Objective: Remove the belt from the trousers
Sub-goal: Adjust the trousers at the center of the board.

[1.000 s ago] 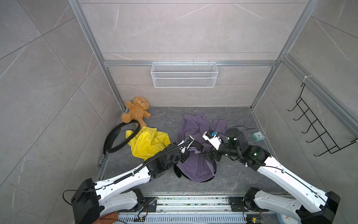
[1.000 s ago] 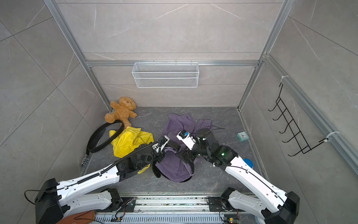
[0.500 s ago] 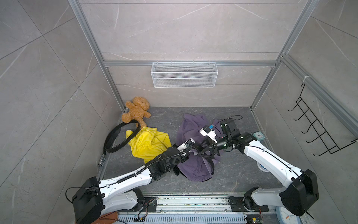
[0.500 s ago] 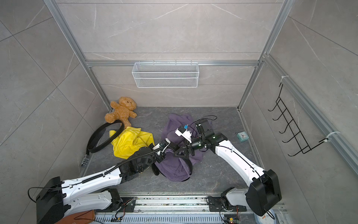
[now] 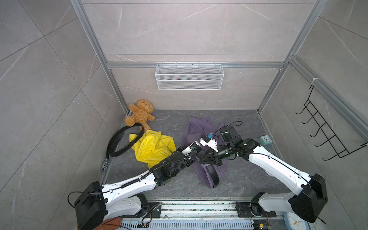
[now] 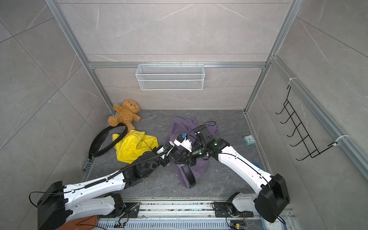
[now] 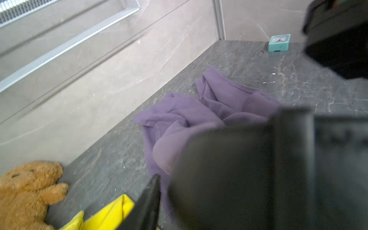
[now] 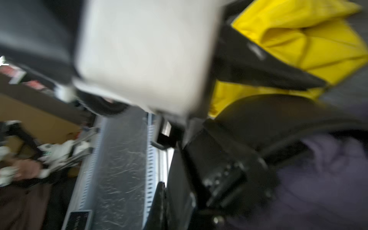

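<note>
A black belt (image 5: 216, 178) curls at the near end of the purple trousers (image 5: 197, 127) on the floor. Just behind it the left jaws and right jaws face each other over the trousers; I cannot tell if they are apart or together. A teddy bear (image 5: 141, 113) lies far back.

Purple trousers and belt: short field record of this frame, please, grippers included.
trousers: purple, crumpled on the floor
belt: black loop at the trousers' near end, not yet free
left gripper: over the trousers' edge, jaws unclear
right gripper: close against the left one, jaws unclear
nearby: second black belt, yellow garment, teddy bear
</note>
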### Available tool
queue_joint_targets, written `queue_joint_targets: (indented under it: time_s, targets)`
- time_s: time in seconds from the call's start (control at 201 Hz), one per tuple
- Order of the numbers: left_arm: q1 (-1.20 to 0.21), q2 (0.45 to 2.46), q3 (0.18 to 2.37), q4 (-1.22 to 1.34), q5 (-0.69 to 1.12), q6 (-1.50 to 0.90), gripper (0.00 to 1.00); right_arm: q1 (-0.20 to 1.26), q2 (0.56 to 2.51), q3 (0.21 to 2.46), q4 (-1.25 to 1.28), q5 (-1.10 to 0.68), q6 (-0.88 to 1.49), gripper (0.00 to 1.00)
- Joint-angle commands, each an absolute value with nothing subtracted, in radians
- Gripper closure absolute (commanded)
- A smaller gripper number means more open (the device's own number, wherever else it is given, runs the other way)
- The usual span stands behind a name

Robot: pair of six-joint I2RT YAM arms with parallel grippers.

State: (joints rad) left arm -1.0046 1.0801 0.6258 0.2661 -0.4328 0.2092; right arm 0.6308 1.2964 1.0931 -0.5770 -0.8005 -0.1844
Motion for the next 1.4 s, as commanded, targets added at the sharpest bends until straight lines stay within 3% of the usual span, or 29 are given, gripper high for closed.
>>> queue_joint_targets:
  time_s: [0.0, 0.075, 0.234, 0.449, 0.469, 0.518, 0.538, 0.603, 0.678, 0.822, 0.967, 1.102, 1.226, 1.391]
  targets:
    - [-0.999, 0.919, 0.643, 0.123, -0.500, 0.047, 0.36, 0.708, 1.237, 1.066, -0.550, -0.241, -0.224, 1.00]
    - [-0.996, 0.816, 0.629, 0.007, -0.489, 0.008, 0.29, 0.770, 1.240, 1.036, -0.530, -0.083, -0.227, 1.00]
    - [-0.997, 0.709, 0.621, -0.182, -0.568, -0.060, 0.27, 0.913, 1.407, 1.039, -0.550, 0.120, -0.246, 1.00]
    - [-0.981, 0.742, 0.640, -0.251, -0.682, -0.102, 0.20, 1.121, 1.616, 1.042, -0.554, 0.217, -0.292, 1.00]
    - [-0.978, 0.745, 0.642, -0.255, -0.692, -0.106, 0.20, 1.125, 1.610, 1.034, -0.552, 0.211, -0.282, 0.89]
    - [-0.964, 0.745, 0.641, -0.258, -0.701, -0.113, 0.19, 1.127, 1.564, 1.008, -0.539, 0.176, -0.241, 0.46]
    - [-0.957, 0.743, 0.640, -0.256, -0.698, -0.113, 0.19, 1.127, 1.534, 0.996, -0.531, 0.155, -0.224, 0.36]
    - [-0.926, 0.736, 0.638, -0.253, -0.679, -0.123, 0.18, 1.129, 1.429, 0.959, -0.520, 0.083, -0.169, 0.20]
    - [-0.880, 0.753, 0.644, -0.245, -0.606, -0.121, 0.18, 1.132, 1.341, 0.956, -0.572, 0.016, -0.108, 0.13]
    - [-0.862, 0.907, 0.699, -0.234, -0.427, -0.111, 0.17, 1.095, 1.252, 0.941, -0.631, 0.021, 0.109, 0.06]
    - [-0.862, 1.073, 0.782, -0.239, -0.292, -0.138, 0.19, 0.923, 1.295, 0.908, -0.715, -0.070, 0.464, 0.11]
    - [-0.863, 1.154, 0.795, -0.211, -0.152, -0.110, 0.19, 0.900, 1.237, 0.810, -0.755, 0.041, 0.694, 0.09]
    - [-0.868, 1.216, 0.802, -0.214, -0.092, -0.113, 0.19, 0.770, 1.202, 0.702, -0.622, -0.063, 0.733, 0.09]
    - [-0.873, 1.333, 0.859, -0.214, -0.022, -0.098, 0.18, 0.669, 1.341, 0.739, -0.623, -0.070, 0.608, 0.14]
